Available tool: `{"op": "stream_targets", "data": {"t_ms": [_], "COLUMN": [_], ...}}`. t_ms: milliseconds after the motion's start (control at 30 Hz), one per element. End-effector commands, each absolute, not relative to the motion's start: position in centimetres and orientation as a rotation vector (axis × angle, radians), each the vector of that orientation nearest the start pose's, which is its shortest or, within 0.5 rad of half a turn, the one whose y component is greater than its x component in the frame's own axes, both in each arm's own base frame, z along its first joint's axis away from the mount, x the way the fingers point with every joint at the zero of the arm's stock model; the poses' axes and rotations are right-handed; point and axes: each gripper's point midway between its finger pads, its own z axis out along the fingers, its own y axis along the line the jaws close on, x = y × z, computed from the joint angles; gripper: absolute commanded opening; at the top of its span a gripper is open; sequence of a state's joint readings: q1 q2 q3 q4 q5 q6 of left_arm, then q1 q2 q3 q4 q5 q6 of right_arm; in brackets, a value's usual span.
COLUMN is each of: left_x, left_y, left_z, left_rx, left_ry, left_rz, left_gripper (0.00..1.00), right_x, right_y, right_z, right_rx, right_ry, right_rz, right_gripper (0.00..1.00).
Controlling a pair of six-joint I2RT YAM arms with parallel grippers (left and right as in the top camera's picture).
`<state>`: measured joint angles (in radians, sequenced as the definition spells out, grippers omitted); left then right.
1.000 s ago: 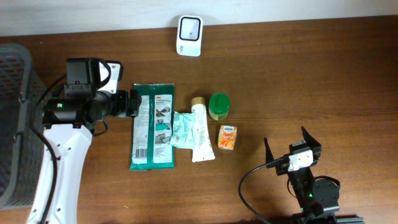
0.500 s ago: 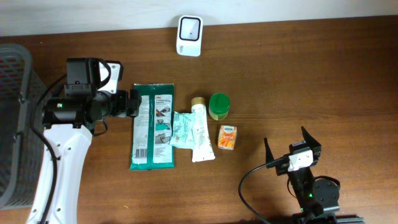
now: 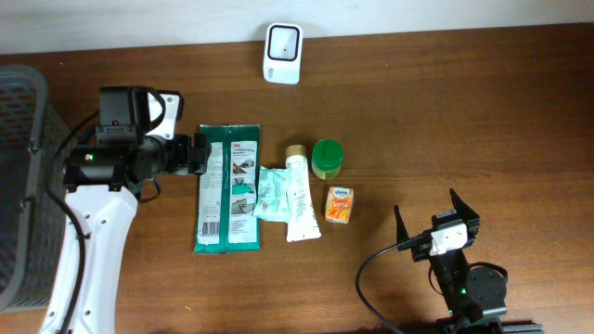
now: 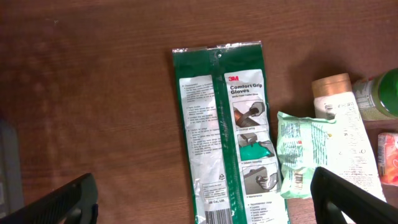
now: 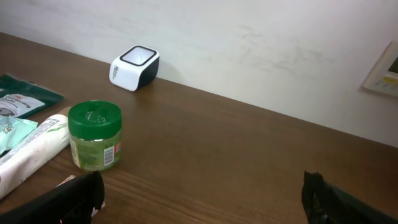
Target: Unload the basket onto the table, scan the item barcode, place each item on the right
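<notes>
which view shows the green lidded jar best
The right wrist view: the green-lidded jar stands whole, side on, with its label showing. The overhead view shows only its lid from above. The left wrist view shows much of it, cut off at the right edge.

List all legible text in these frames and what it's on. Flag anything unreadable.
"3M": on the green glove pack, top of its right panel.
"Comfort Grip Gloves": same pack, just below the logo.
Fine print and barcode digits on that pack: too small to read.
White tube, pale green packet, green jar, orange pack: printed, but too small or blurred.
Scanner: no readable text.
</notes>
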<state>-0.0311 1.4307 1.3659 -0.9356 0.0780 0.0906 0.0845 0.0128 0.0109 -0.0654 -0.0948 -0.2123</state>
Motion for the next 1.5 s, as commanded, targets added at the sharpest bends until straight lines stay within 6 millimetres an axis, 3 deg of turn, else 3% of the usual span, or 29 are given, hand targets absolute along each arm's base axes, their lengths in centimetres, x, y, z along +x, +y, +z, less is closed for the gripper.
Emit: {"op": "stream_targets", "data": {"t_ms": [0, 100, 233, 300, 333, 400, 500, 600, 733, 767, 867, 900, 967, 1033, 1100, 1233, 1400, 1467], "left_x": [36.4, 36.4, 36.4, 36.4, 36.4, 36.4, 36.4, 36.4, 36.4, 36.4, 36.4, 36.4, 36.4, 36.4, 36.4, 36.4, 36.4, 36.4], "left_y": [-2.3, -2.3, -2.3, -2.3, -2.3, -2.3, -2.3, -2.3, -2.2, -2.3, -2.3, -2.3, -2.2, -2.3, -2.3, -2.3, -2.3, -2.3], "left_z": [21.2, 21.2, 21.2, 21.2, 21.2, 21.2, 21.2, 21.2, 21.2, 21.2, 21.2, 21.2, 21.2, 21.2, 21.2, 21.2, 21.2, 21.2], "left_rx": [0.203, 0.204, 0.203, 0.203, 0.203, 0.204, 0.204, 0.203, 0.203, 0.204, 0.203, 0.203, 0.203, 0.203, 0.203, 0.203, 0.203, 0.203], "left_ry": [2.562, 2.562, 2.562, 2.562, 2.562, 2.562, 2.562, 2.562, 2.562, 2.562, 2.562, 2.562, 2.562, 2.562, 2.562, 2.562, 2.562, 2.562], "left_rz": [-0.069, -0.069, -0.069, -0.069, -0.069, -0.069, -0.069, -0.069, -0.069, -0.069, -0.069, -0.069, -0.069, -0.069, -0.069, -0.069, -0.069, -0.069], "left_gripper": [0.99, 0.99, 0.99, 0.99, 0.99, 0.99, 0.99, 0.99, 0.99, 0.99, 0.99, 0.99, 0.99, 0.99, 0.99, 0.99, 0.99, 0.99], "right_x": [24.3, 24.2, 23.1, 22.8, 22.1, 21.4, 21.2, 22.1, 23.2, 24.2, 25.0, 25.5, 25.9, 26.4, 27.2, 28.0, 29.2, 29.3], "right_y": [4.0, 4.5, 7.7, 7.8, 8.3, 8.9, 9.7, 11.2, 12.4, 12.6, 14.0, 14.1, 14.1, 13.6, 12.0, 13.0, 13.9, 14.5], "right_z": [15.9, 15.8, 17.3, 19.2, 21.3, 23.1, 25.6, 25.9, 23.4, 21.8, 17.3, 14.9, 12.0, 8.3, 5.2, 4.1, 2.8, 2.8], "right_rx": [-0.315, -0.338, -0.481, -0.423, -0.444, -0.472, -0.507, -0.547, -0.532, -0.51, -0.475, -0.44, -0.4, -0.305, -0.119, -0.1, 0.015, 0.013], "right_ry": [1.606, 1.603, 1.516, 1.497, 1.474, 1.495, 1.619, 1.875, 2.191, 2.265, 2.445, 2.539, 2.64, 2.775, 2.908, 2.911, 2.919, 2.905], "right_rz": [-0.002, 0.024, 0.179, 0.243, 0.275, 0.312, 0.385, 0.544, 0.733, 0.771, 0.97, 1.01, 1.046, 1.027, 0.885, 0.83, 0.499, 0.471], "right_gripper": [0.98, 0.98, 0.98, 0.98, 0.98, 0.98, 0.98, 0.98, 0.98, 0.98, 0.98, 0.83, 0.61, 0.52, 0.5, 0.48, 0.49, 0.48]}}
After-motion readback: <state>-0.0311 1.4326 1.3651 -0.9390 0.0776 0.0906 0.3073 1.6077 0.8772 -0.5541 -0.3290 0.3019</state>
